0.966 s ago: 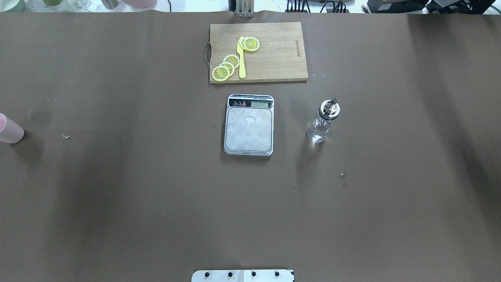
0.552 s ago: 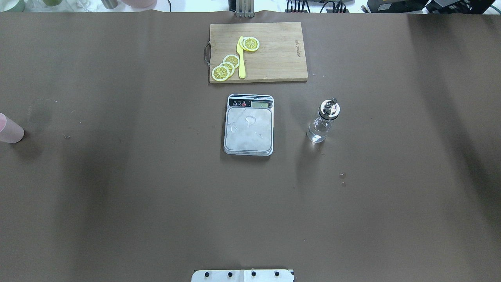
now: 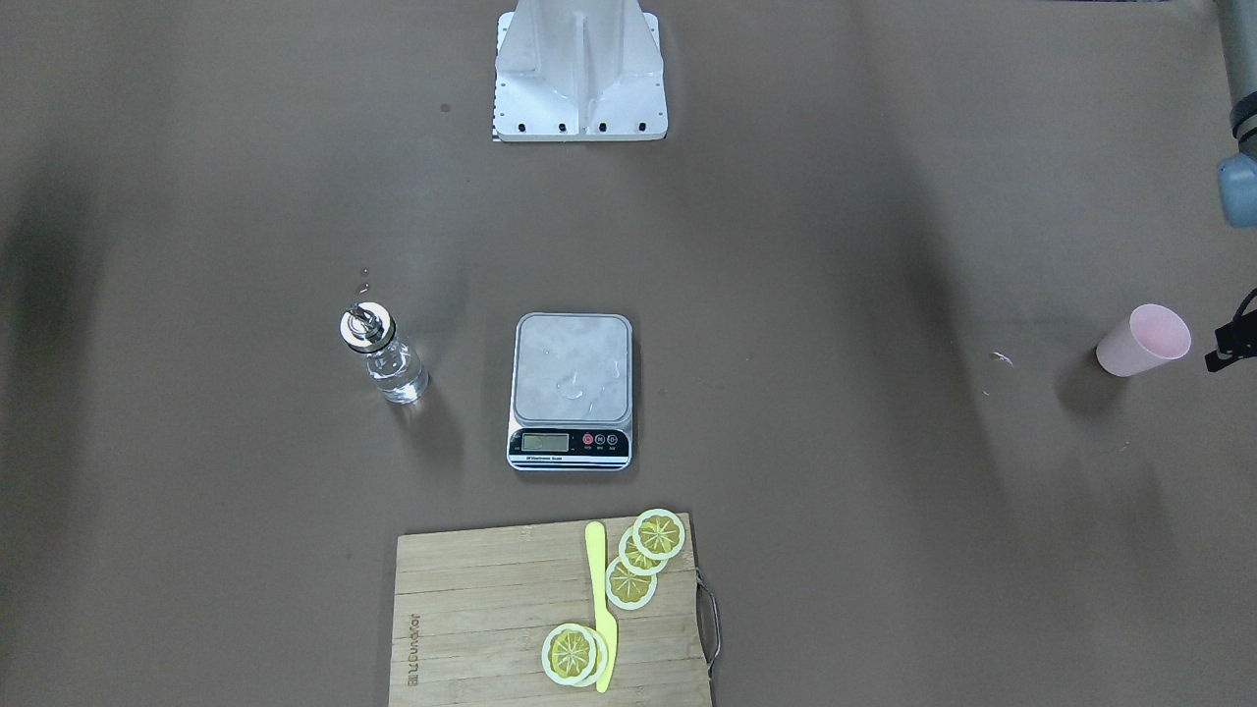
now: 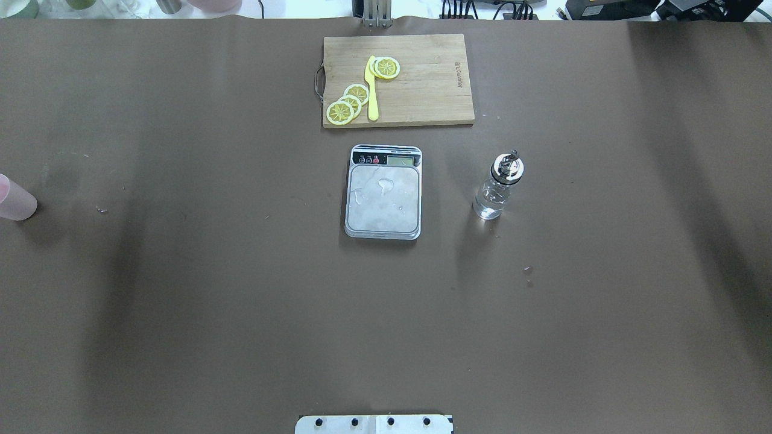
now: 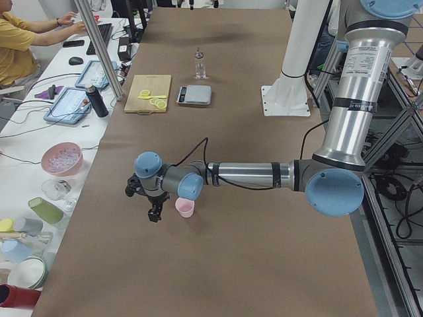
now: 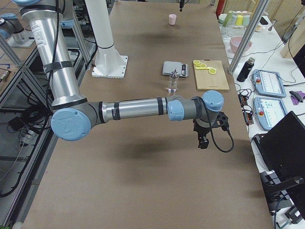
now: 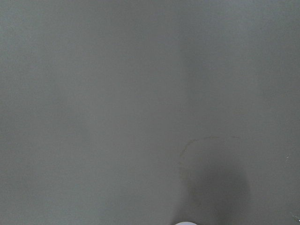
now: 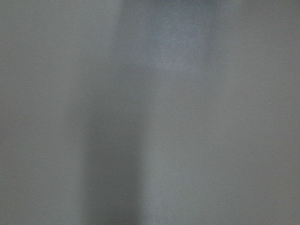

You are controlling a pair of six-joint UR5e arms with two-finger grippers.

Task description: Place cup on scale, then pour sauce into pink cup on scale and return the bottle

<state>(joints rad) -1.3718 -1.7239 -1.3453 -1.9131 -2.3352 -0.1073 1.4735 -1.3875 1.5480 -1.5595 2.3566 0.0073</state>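
**A:** Where does the cup (image 3: 1142,340) stand?

**B:** Upright on the bench (image 4: 181,301), far out at the robot's left end, well apart from the scale (image 4: 383,196). In the overhead view, only part of it shows at the edge.

**A:** And the left end effector (image 5: 156,212)?

**B:** It hangs just beside the cup, fingers pointing down, with a gap between the two in the side view. Whether its fingers are spread or closed cannot be told; the front-facing view catches only a dark sliver of it at the edge.

**A:** The scale itself?

**B:** It lies flat at mid-bench, display strip toward the cutting board (image 4: 422,78). A few wet patches lie on its silver platform.

**A:** The bottle (image 4: 497,187)?

**B:** Upright on the bench near the scale, on the robot's right of it and not touching. The sauce (image 3: 398,378) is clear liquid in its lower part, under the shiny spout cap.

**A:** The right end effector (image 6: 203,142)?

**B:** It is out at the robot's right end, pointing down over bare bench, well apart from the bottle. It shows only in the side view, so its opening cannot be told either.

**A:** Anything else?

**B:** Lemon slices (image 4: 348,103) and a yellow knife (image 4: 372,90) lie on the cutting board.
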